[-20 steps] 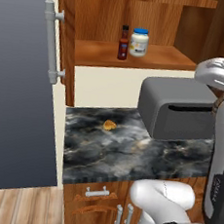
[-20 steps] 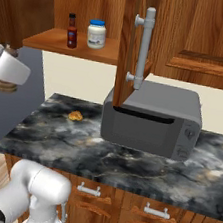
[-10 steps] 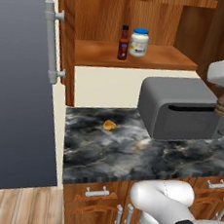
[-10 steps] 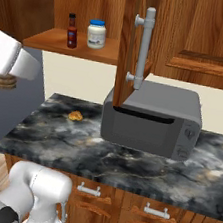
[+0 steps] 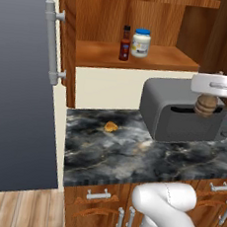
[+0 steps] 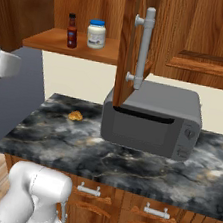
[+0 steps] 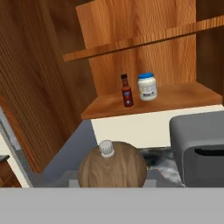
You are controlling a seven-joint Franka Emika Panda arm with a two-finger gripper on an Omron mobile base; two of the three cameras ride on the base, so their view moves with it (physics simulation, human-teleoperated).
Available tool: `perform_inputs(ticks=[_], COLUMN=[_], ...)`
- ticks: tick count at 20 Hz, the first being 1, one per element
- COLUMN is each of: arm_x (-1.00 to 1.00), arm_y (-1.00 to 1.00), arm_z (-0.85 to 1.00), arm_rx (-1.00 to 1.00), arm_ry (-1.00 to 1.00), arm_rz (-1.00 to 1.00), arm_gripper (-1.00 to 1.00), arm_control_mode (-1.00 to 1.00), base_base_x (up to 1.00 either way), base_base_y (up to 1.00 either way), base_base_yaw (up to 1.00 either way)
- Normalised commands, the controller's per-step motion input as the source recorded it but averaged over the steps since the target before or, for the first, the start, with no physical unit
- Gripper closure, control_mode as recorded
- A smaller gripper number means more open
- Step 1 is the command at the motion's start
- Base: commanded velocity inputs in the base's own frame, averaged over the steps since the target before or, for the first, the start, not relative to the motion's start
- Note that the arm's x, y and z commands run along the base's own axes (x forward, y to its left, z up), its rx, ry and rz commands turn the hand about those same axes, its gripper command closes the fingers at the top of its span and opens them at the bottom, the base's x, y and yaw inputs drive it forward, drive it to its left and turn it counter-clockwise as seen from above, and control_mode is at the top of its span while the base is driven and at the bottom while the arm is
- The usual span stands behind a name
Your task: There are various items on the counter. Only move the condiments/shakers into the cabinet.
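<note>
We see our jaws gripping the brown shaker [image 5: 205,105], held up in front of the toaster oven [image 5: 184,115]. The red bottle [image 5: 125,43] and white jar [image 5: 140,43] stand side by side on the cabinet shelf [image 5: 156,59]; the orange lump [image 5: 111,126] lies on the tabletop [image 5: 130,157]

Even, bright rendered light; soft shadows, no glare/blur.

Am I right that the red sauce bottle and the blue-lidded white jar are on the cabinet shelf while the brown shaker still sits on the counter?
Not quite: the brown shaker is off the counter, held up at the gripper, as the left base view shows. The red sauce bottle and blue-lidded white jar do stand on the cabinet shelf.
</note>
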Motion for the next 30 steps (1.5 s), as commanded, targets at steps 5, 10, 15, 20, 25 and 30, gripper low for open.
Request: perform_inputs(ticks=[5, 10, 15, 20, 25, 30], arm_x=[0.36, 0.13, 0.14, 0.31, 0.49, 0.38], arm_y=[0.19, -0.34, -0.29, -0.19, -0.10, -0.28], arm_z=[0.00, 0.00, 0.00, 0.10, 0.04, 0.00], arm_rx=[0.00, 0.00, 0.00, 0.00, 0.02, 0.03], arm_ry=[-0.22, -0.07, -0.13, -0.09, 0.04, 0.05], arm_rz=[0.00, -0.12, -0.35, -0.29, -0.02, 0.04], arm_gripper=[1.00, 1.00, 1.00, 1.00, 1.00, 1.00], arm_control_mode=[-1.00, -1.00, -1.00, -1.00, -1.00, -1.00], base_base_x=[0.00, 0.00, 0.00, 0.00, 0.00, 0.00], base_base_y=[0.00, 0.00, 0.00, 0.00, 0.00, 0.00], base_base_yaw=[0.00, 0.00, 0.00, 0.00, 0.00, 0.00])
